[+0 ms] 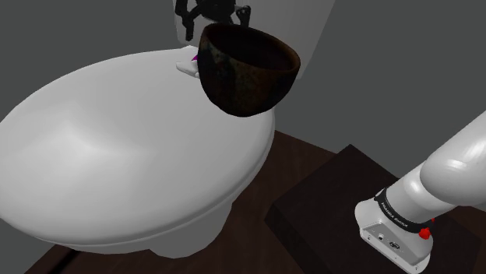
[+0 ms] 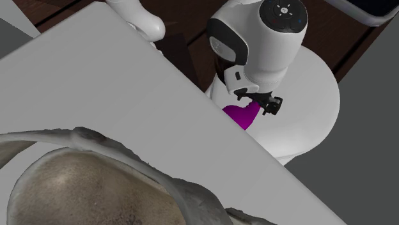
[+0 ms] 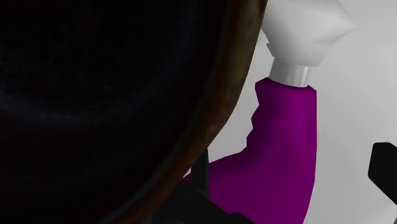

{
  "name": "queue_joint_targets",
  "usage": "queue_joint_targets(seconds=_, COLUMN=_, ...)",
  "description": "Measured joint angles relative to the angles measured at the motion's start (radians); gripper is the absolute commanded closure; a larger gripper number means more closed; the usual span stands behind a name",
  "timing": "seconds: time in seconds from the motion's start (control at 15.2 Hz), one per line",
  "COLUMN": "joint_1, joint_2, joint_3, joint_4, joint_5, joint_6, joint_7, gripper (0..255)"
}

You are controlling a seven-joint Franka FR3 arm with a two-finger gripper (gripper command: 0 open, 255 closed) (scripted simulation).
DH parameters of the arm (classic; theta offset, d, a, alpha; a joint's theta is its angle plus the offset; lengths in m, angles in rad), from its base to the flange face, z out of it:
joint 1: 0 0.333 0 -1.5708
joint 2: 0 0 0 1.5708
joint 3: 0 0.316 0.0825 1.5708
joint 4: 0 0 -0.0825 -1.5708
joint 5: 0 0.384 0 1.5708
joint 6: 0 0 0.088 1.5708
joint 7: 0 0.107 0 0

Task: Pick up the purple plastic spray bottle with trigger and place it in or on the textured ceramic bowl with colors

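fingers [image 3: 383, 167]: black and spread wide, one on each side of the spray bottle. The one farther from the bowl stands clear of it, so they clasp nothing.
spray bottle [image 3: 280, 146]: purple body with a white trigger head. It lies on its side on the surface, between the fingers and just beside the bowl.
bowl [image 1: 248, 70]: dark and deep, with a brownish rim. It sits at the surface's edge nearest the grey wall [image 1: 374, 62].
surface [image 1: 117, 156]: white, glossy and rounded in outline.
arm [image 1: 452, 175]: white; its base sits on the stand, and in the second exterior view its hand hangs right above the spray bottle.
stand [image 1: 327, 191]: a dark box on a dark wooden floor [image 1: 290, 154], off the surface's edge.
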Motion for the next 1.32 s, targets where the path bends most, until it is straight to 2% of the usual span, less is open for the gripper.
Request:
queue_joint_targets(seconds=0.4, joint_1=0.008, joint_2=0.027, joint_3=0.004, joint_4=-0.050, joint_5=-0.019, joint_6=0.071, joint_7=0.021, gripper=0)
queue_joint_targets(seconds=0.79, joint_1=0.010, joint_2=0.032, joint_3=0.004, joint_4=-0.057, joint_5=-0.022, joint_6=0.081, joint_7=0.024, gripper=0)
queue_joint_targets(seconds=0.86, joint_1=0.010, joint_2=0.032, joint_3=0.004, joint_4=-0.057, joint_5=-0.022, joint_6=0.081, joint_7=0.024, gripper=255)
queue_joint_targets(seconds=1.32, joint_1=0.010, joint_2=0.029, joint_3=0.004, joint_4=-0.055, joint_5=-0.021, joint_6=0.079, joint_7=0.023, gripper=255)
